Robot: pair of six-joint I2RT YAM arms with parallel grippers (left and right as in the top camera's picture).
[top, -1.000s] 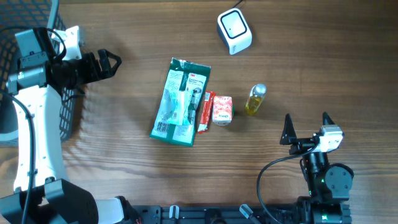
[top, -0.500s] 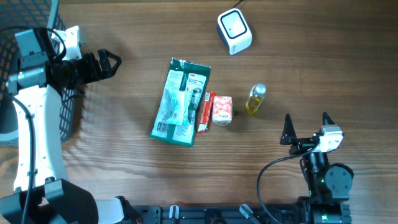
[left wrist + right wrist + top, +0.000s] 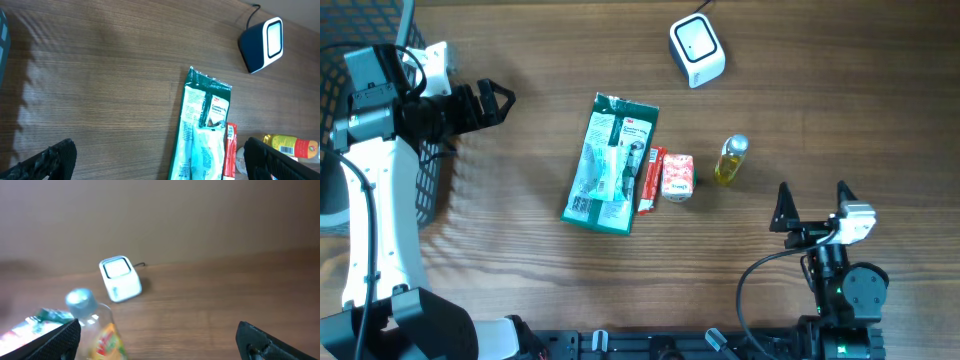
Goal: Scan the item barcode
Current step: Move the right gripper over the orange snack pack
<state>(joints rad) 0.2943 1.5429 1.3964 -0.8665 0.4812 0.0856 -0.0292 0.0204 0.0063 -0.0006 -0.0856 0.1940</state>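
- We see the green packet point(image 3: 611, 163), red carton point(image 3: 677, 177) and yellow bottle point(image 3: 730, 160) lying in a row mid-table, none held.
- The white scanner point(image 3: 697, 50) sits well apart from them.
- The left gripper point(image 3: 498, 100) and right gripper point(image 3: 813, 192) both gape wide, empty.

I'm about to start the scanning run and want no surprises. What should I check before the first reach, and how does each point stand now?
1. Left gripper open and empty: ok.
2. Right gripper open and empty: ok.
3. Scanner in view, nothing covering it: ok.
4. Bottle lies apart from the other items, with room for fingers: ok.
5. Barcode on the bottle's label found, in the left wrist view: ok.
6. Barcode on the green packet found: cannot tell.
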